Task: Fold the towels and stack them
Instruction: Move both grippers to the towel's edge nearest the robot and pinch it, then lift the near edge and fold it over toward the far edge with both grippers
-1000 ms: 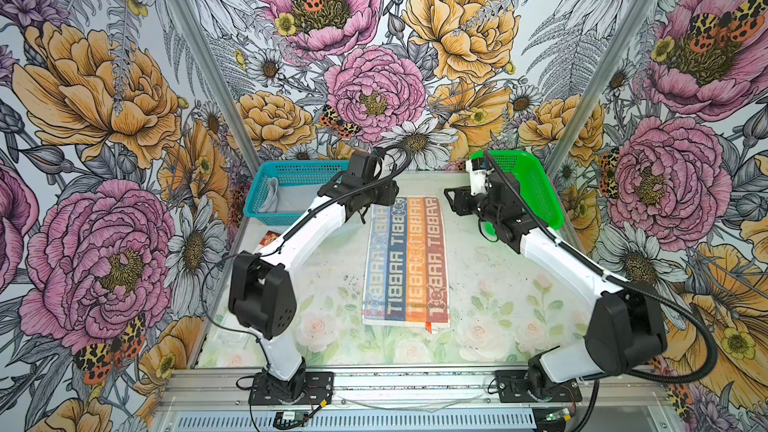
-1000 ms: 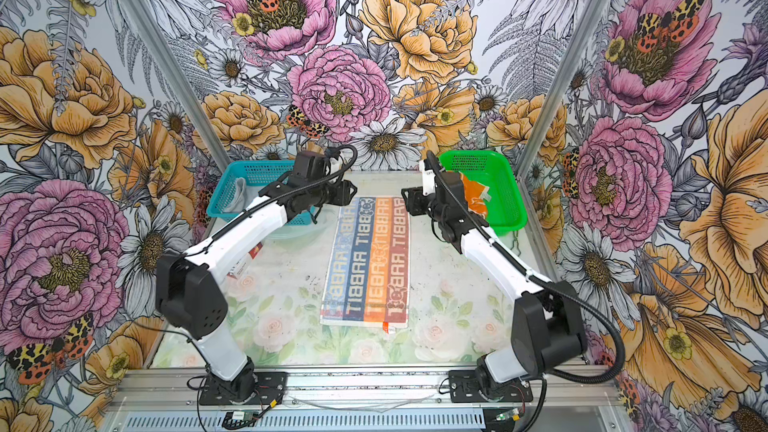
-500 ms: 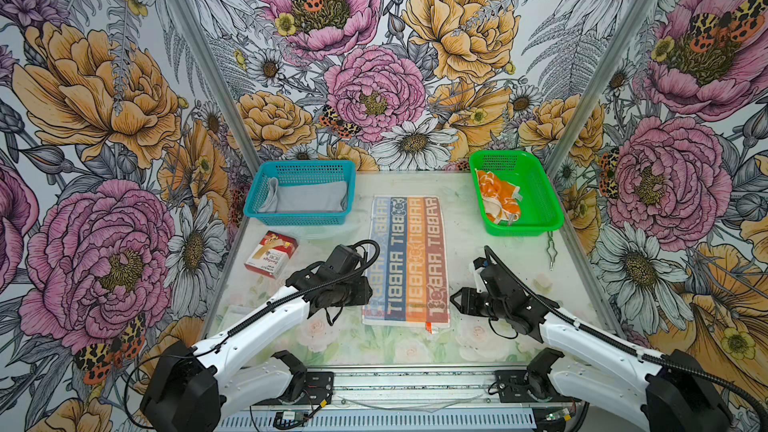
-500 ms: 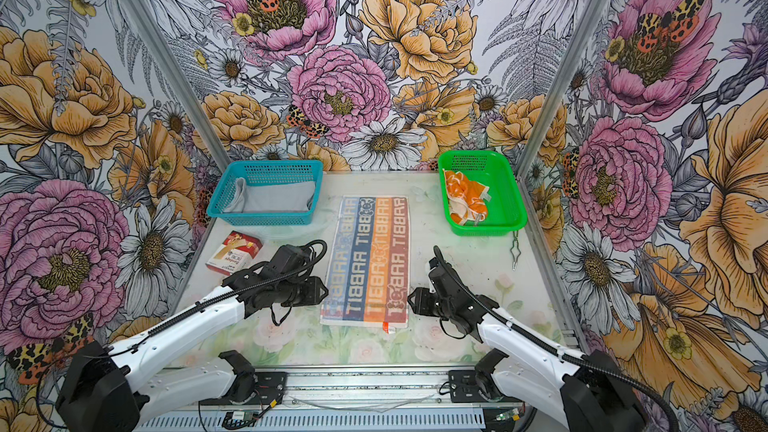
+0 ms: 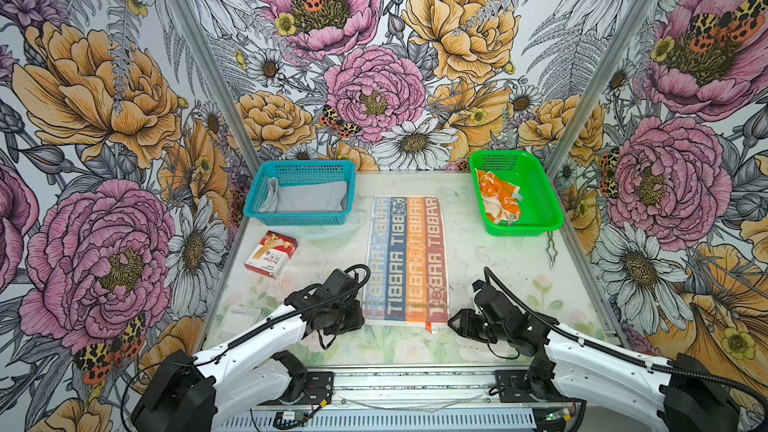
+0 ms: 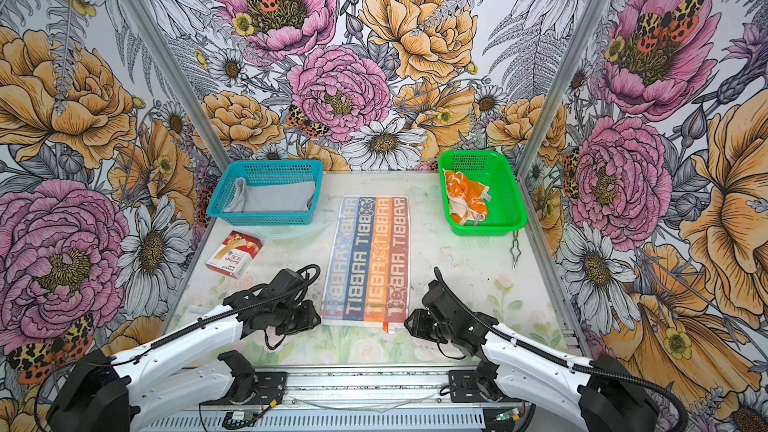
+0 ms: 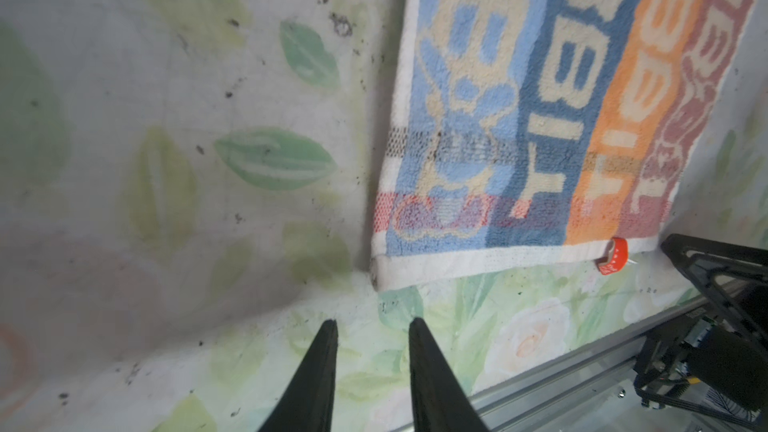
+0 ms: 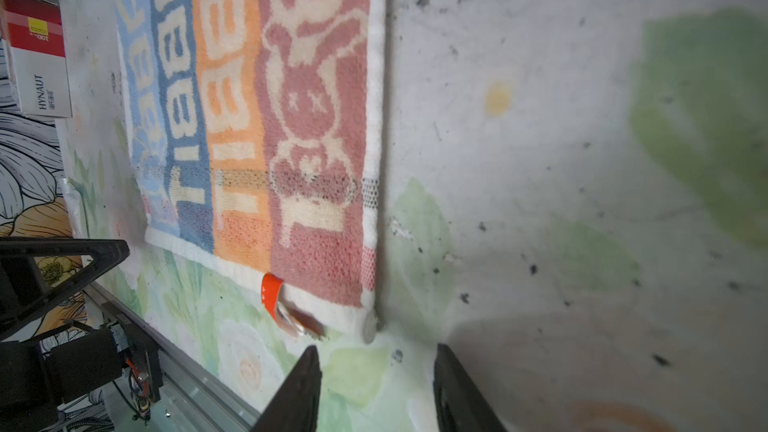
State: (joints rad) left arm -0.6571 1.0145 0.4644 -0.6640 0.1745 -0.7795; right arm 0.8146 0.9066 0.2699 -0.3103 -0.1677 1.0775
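Left gripper (image 7: 372,326): jaws part open, empty, just short of RABBIT towel (image 5: 405,259) corner.
Right gripper (image 8: 376,353): likewise, opposite near corner.
Advice: pinch both corners level, lift together.

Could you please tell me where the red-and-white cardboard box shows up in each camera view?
Both top views: the red-and-white cardboard box lies left of the striped RABBIT towel, in front of the teal plastic basket.
Left wrist: not in it.
Right wrist: at the frame edge, beyond the towel's light-blue stripe.
Shared landmark: the towel's small orange tag, in all four views.
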